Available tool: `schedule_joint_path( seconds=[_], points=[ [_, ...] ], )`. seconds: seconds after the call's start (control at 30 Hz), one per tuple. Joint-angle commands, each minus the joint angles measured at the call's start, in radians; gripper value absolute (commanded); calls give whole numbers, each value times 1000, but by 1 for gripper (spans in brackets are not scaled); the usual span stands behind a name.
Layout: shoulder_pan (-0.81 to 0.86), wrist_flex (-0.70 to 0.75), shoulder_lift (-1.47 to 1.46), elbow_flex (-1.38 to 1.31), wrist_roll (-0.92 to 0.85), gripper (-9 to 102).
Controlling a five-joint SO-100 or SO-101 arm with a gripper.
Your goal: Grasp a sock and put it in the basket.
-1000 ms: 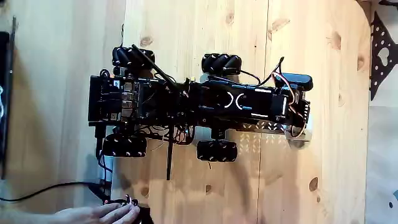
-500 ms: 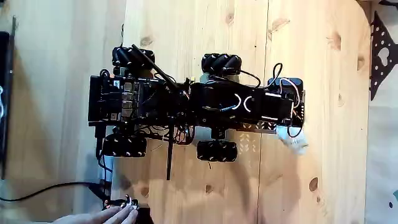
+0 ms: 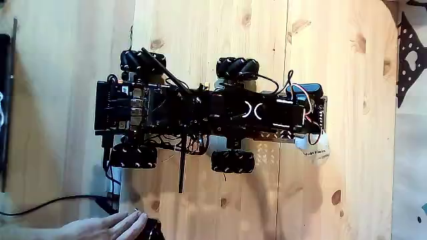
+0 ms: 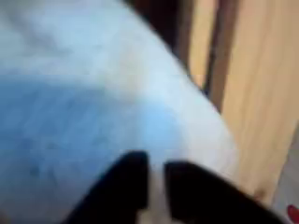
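In the fixed view the cream-white sock [image 3: 316,146] lies bunched at the right end of the black wheeled robot [image 3: 167,110], partly under my arm. My gripper [image 3: 312,133] hangs right over it. The wrist view is blurred: pale sock fabric [image 4: 103,84] spreads across most of it, and my two dark fingertips [image 4: 157,177] stand close together at the bottom with a thin strip of white between them, pinching the fabric. The basket [image 3: 268,153], a perforated plate, runs along the robot's lower side, just left of the sock.
The robot sits on a light wooden table [image 3: 220,33] with four roller wheels [image 3: 237,68] sticking out. A person's hand [image 3: 110,228] rests at the bottom left by a black cable [image 3: 47,207]. A dark perforated sheet [image 3: 408,60] lies at the right edge.
My arm has moved lower, still stretched out. The sock shifted and now sits closer under my gripper. The hand at the bottom moved slightly.
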Motion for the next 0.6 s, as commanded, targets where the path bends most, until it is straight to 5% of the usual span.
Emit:
schedule_joint_path(
  seconds=[0.0,0.27,0.57],
  points=[
    [6,-41,55,35,20,0],
    [17,11,153,92,12,0],
    [-3,318,276,92,18,0]
  ],
)
